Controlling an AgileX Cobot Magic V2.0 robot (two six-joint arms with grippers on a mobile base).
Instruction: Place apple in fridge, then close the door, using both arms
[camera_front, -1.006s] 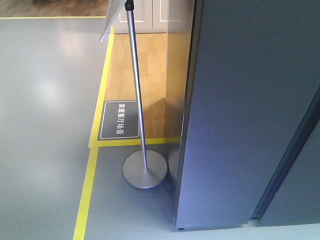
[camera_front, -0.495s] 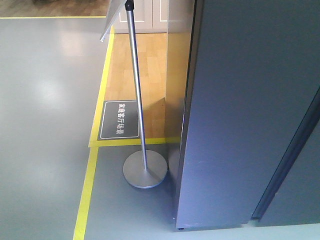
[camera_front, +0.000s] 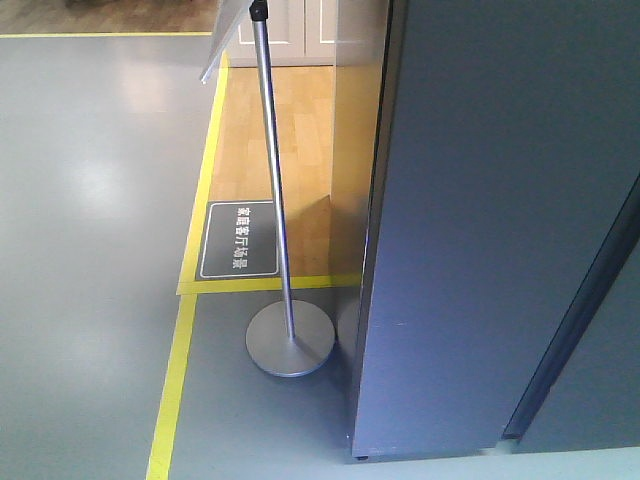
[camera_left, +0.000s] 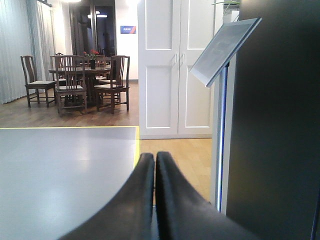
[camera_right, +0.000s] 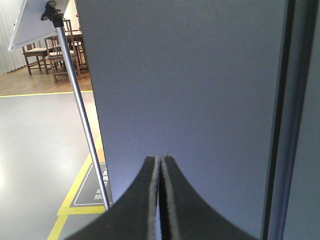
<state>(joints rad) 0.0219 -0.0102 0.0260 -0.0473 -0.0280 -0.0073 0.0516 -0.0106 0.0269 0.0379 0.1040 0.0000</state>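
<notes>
Grey door (camera_right: 185, 100) stood flat and upright straight ahead of the right tool (camera_right: 160, 165), pinched empty, tips nearest it; left tool (camera_left: 155, 160), also pinched, pointed past. Apple unseen.

One readable thing in my front view: a dark floor sticker (camera_front: 238, 240) with a white border, lying on the wooden floor (camera_front: 290, 120) just inside the corner of the yellow tape line (camera_front: 205, 180), beside the stand's pole (camera_front: 272, 170). It carries white Chinese characters in one column; I can't make them out surely. From my left wrist, a small blue sign (camera_left: 128, 30) hangs on the far wall, lettering too small to read. The slanted board (camera_left: 223, 45) on the stand shows blurred print only.
</notes>
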